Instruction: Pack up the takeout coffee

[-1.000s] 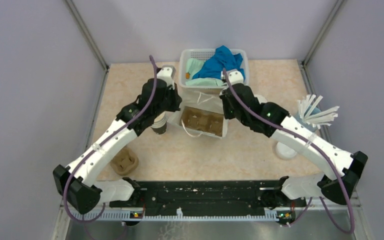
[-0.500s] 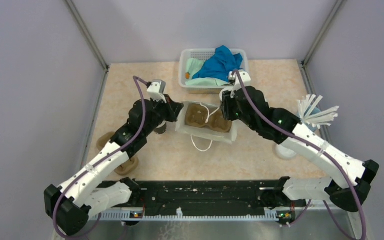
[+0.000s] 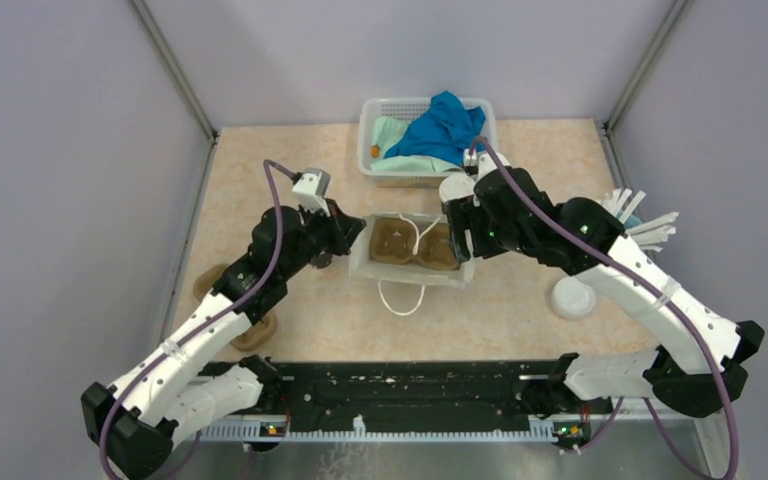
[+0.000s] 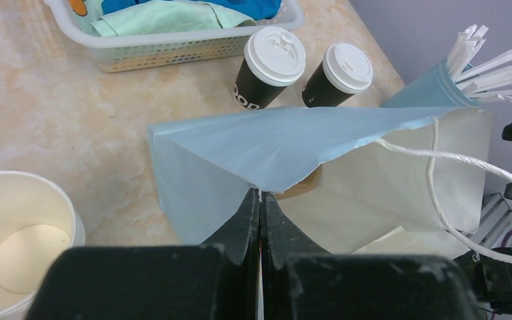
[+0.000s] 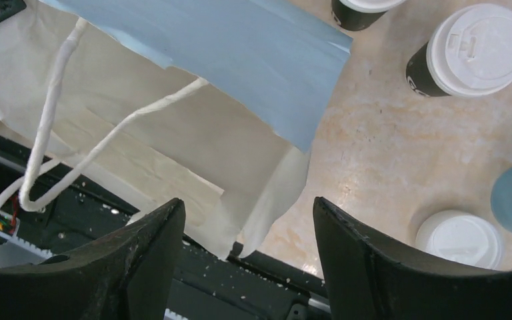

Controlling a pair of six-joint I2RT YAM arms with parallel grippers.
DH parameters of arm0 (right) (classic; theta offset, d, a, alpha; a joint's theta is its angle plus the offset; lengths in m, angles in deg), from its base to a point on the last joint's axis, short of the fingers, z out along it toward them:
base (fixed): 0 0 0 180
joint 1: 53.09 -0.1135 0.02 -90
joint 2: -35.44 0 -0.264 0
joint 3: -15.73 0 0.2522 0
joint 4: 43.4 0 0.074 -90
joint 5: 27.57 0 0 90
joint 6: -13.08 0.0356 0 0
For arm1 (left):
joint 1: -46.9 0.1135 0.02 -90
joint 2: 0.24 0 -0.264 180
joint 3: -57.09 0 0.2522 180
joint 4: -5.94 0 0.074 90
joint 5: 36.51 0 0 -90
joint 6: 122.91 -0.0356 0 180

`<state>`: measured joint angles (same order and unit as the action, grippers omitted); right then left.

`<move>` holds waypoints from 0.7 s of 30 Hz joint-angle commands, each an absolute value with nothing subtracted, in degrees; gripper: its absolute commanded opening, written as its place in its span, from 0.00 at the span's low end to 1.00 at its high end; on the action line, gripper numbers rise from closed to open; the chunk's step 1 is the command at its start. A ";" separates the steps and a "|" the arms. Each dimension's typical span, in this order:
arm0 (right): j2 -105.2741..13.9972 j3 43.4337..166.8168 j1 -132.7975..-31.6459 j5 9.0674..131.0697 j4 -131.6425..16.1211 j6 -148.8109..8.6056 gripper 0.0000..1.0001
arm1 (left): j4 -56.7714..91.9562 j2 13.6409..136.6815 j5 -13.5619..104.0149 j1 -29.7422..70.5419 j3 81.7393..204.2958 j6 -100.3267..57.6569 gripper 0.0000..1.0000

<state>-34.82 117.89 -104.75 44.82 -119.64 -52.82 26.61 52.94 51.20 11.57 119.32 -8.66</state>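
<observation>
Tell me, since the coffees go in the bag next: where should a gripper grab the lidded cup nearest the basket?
Take the lidded cup by its dark wall just under the lid, not by the lid, which might pop off. It stands upright, so coming down from above looks best, with the fingers placed to miss the second cup beside it and the basket behind.

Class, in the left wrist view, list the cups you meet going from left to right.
open paper cup → first lidded cup → second lidded cup → light blue cup of sticks
</observation>
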 commanded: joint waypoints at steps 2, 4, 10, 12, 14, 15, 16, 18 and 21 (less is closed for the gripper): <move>-31.75 120.85 -105.38 51.55 -120.60 -56.40 0.70 | 29.06 50.33 52.40 11.34 118.77 -8.86 0.00; -32.18 120.38 -105.39 52.81 -118.94 -58.32 0.70 | 29.98 50.46 52.58 11.32 119.21 -8.54 0.00; -33.58 122.54 -105.58 52.74 -115.34 -65.29 0.71 | 32.48 50.52 52.96 11.38 119.83 -7.86 0.00; -35.15 123.67 -108.08 52.33 -115.27 -67.96 0.71 | 32.80 50.55 52.96 11.33 120.22 -7.27 0.00; -37.43 125.93 -111.70 50.62 -115.58 -68.93 0.72 | 33.39 50.78 54.32 11.33 120.83 -6.79 0.00; -38.21 126.48 -113.39 50.35 -115.49 -68.96 0.72 | 33.66 50.97 54.82 11.32 121.25 -6.53 0.00; -38.63 126.48 -114.73 50.26 -115.15 -69.07 0.73 | 33.83 51.15 54.80 11.35 121.71 -6.28 0.00; -38.75 125.80 -117.05 49.53 -114.44 -69.36 0.74 | 34.14 51.54 54.81 11.34 122.22 -5.76 0.00; -38.60 124.39 -120.27 48.88 -111.67 -69.94 0.75 | 35.21 52.27 55.11 11.37 123.13 -5.01 0.00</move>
<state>-39.10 124.06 -116.73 50.37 -116.15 -67.57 33.80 51.17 53.72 11.57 120.30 -6.41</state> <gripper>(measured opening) 0.747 0.006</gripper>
